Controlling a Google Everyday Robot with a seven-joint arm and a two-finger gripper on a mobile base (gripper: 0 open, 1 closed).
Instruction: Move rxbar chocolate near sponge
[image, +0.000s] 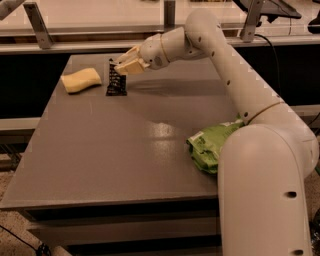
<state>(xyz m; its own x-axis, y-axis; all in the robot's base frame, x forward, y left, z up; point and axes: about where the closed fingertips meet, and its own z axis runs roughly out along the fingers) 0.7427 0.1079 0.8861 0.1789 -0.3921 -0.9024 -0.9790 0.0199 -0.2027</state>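
Observation:
The rxbar chocolate (116, 80), a flat black wrapper with white print, stands tilted on its lower end on the grey table (125, 150). My gripper (123, 64) is opening at its top end. The pale yellow sponge (80, 80) lies just left of the bar, a small gap apart, near the table's far left. My white arm reaches in from the right across the back of the table.
A large crumpled green snack bag (216, 144) lies at the table's right edge, partly behind my arm's base. Metal rails and a counter run along the back beyond the table's far edge.

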